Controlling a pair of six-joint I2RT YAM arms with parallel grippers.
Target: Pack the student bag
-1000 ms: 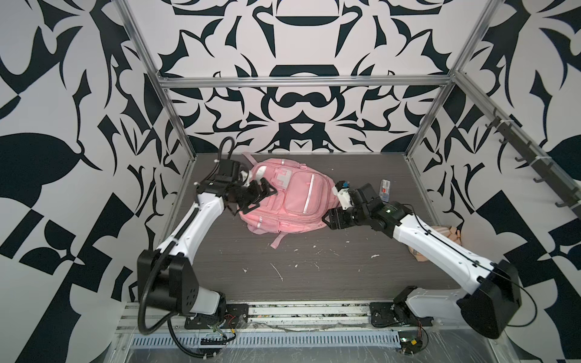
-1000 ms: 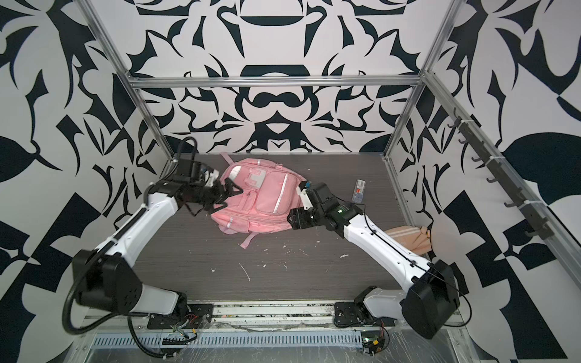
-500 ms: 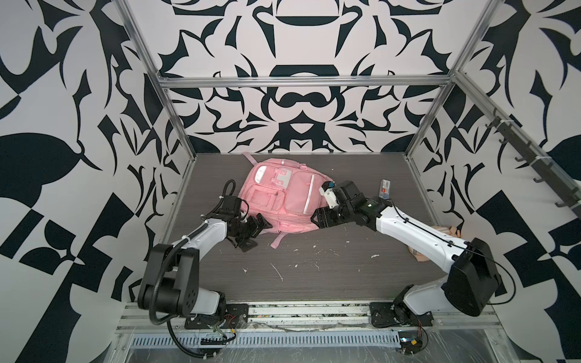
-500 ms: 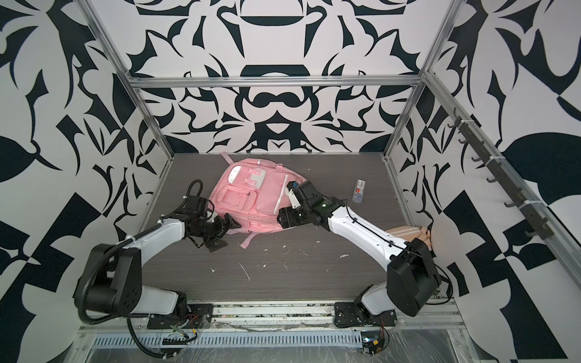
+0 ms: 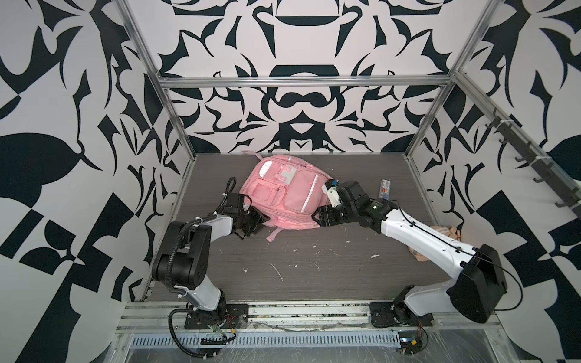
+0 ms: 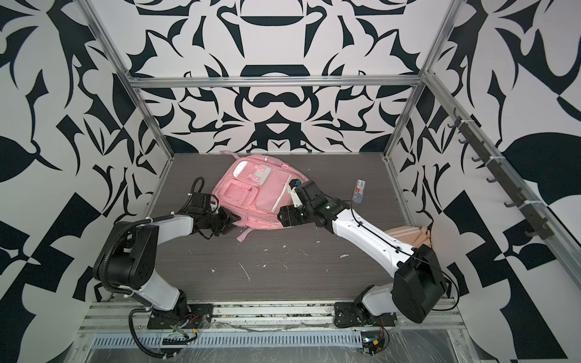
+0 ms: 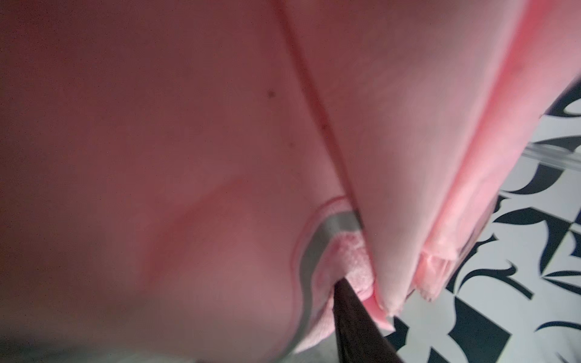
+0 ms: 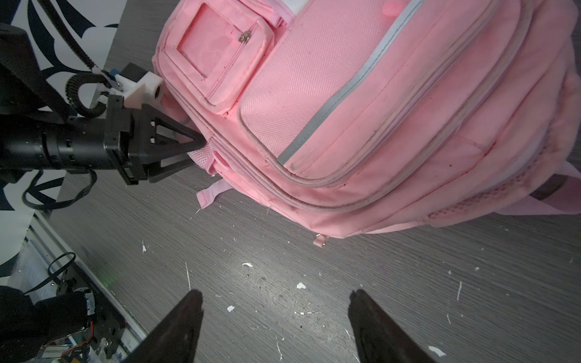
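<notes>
A dark grey wood-grain surface [image 5: 314,283] is sitting inside an aluminium frame [image 5: 301,82], and walls [image 5: 298,119] printed with black-and-white shapes are closing it in on three sides. White scraps [image 5: 278,272] are lying scattered towards its near edge. A small clear packet [image 5: 385,189] with a red label is lying near the far right corner; its writing is too small to read. A beige pouch [image 6: 404,234] is resting against the right edge.

The student bag [image 5: 283,191] is lying front up by the far edge, a little left of the middle. The left pincer [image 5: 259,220] is pinching the mesh at the bag's near left corner, and in the right wrist view its tips are drawn together on the fabric. The right pincer [image 5: 317,217] is hovering wide open at the bag's near right corner, holding nothing.

Half a second ago the left pincer was gaping open by that same corner. A second ago it was reaching at the bag's left side, nearer the far edge.
</notes>
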